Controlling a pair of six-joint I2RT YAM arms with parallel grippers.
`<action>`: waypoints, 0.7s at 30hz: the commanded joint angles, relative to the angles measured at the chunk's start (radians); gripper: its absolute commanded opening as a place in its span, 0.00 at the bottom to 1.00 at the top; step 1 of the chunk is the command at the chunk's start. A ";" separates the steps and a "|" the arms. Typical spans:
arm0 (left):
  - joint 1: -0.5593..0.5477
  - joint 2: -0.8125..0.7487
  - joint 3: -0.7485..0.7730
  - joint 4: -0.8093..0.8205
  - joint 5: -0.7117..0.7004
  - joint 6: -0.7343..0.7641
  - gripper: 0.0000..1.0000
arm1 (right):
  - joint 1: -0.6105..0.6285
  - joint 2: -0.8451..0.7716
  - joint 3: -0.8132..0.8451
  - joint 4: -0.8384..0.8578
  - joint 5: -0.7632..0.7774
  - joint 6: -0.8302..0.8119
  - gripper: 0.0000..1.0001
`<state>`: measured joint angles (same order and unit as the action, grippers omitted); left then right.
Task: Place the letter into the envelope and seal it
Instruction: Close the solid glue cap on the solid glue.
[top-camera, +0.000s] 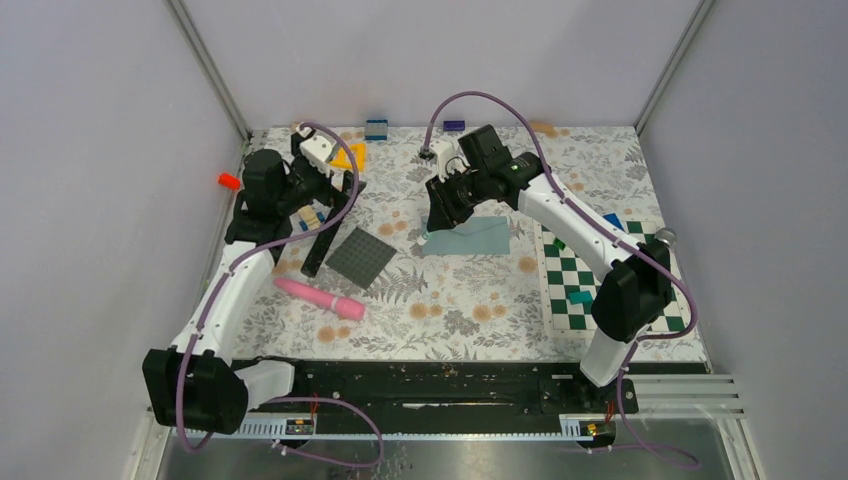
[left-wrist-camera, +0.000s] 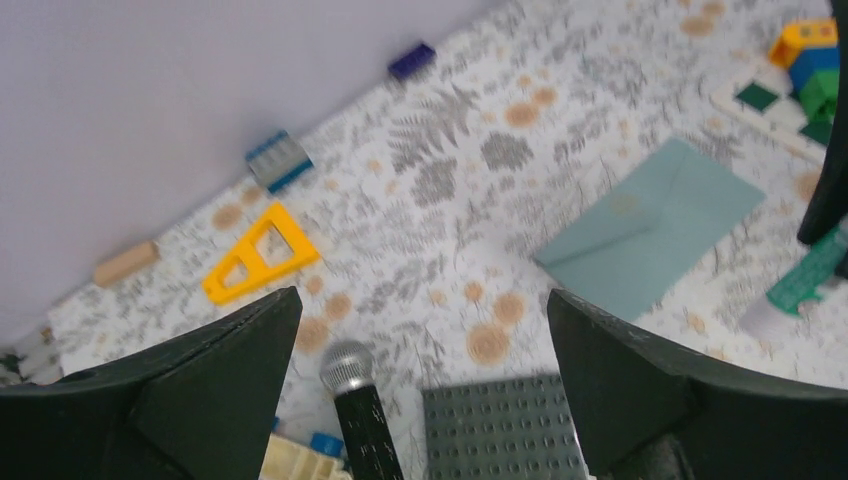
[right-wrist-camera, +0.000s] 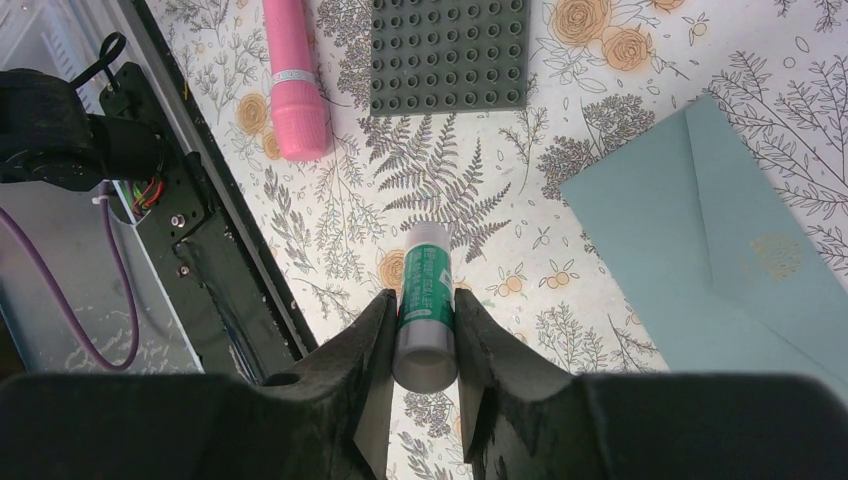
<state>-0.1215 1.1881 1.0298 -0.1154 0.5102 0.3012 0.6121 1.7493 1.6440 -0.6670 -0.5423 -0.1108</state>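
Our right gripper (right-wrist-camera: 422, 305) is clamped on a green-and-white glue stick (right-wrist-camera: 428, 262), poised just beside the envelope (right-wrist-camera: 700, 230), which lies flat with its flap down. No letter shows. Our left gripper (left-wrist-camera: 422, 300) hangs spread wide, well apart from the envelope. We judge sealing is in hand: next, the glue must reach under that flap.

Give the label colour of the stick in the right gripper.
Green, on a white glue stick; clearest in the right wrist view.
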 joint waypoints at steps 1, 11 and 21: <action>0.040 0.008 0.003 0.202 0.057 -0.126 0.99 | -0.004 -0.022 0.023 0.014 -0.031 0.023 0.00; -0.113 -0.014 -0.064 0.105 0.447 -0.043 0.99 | -0.002 0.002 0.015 0.026 -0.132 0.051 0.00; -0.239 0.021 -0.045 -0.151 0.549 0.183 0.99 | -0.002 -0.002 0.005 0.027 -0.226 0.061 0.00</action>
<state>-0.3271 1.1938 0.9466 -0.1577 0.9897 0.3649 0.6121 1.7512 1.6440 -0.6605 -0.7017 -0.0658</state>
